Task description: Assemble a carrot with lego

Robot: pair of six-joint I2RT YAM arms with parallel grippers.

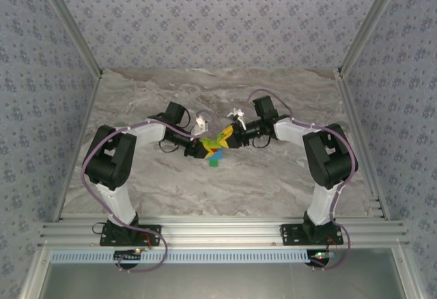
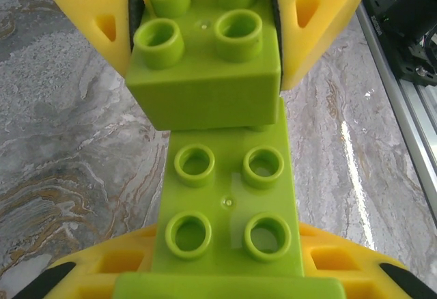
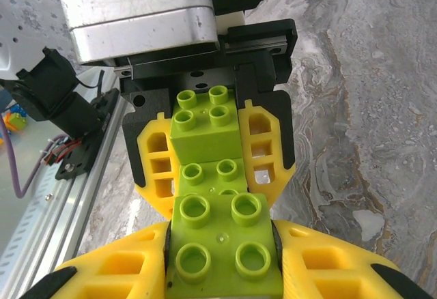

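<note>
Top view looks down from behind the arms (image 1: pixel 113 162); wrist views face each other, close on lime bricks (image 2: pixel 205 60)

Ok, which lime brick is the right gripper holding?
The near brick in the right wrist view, clamped by the right gripper. The far brick sits in the left gripper.
</note>
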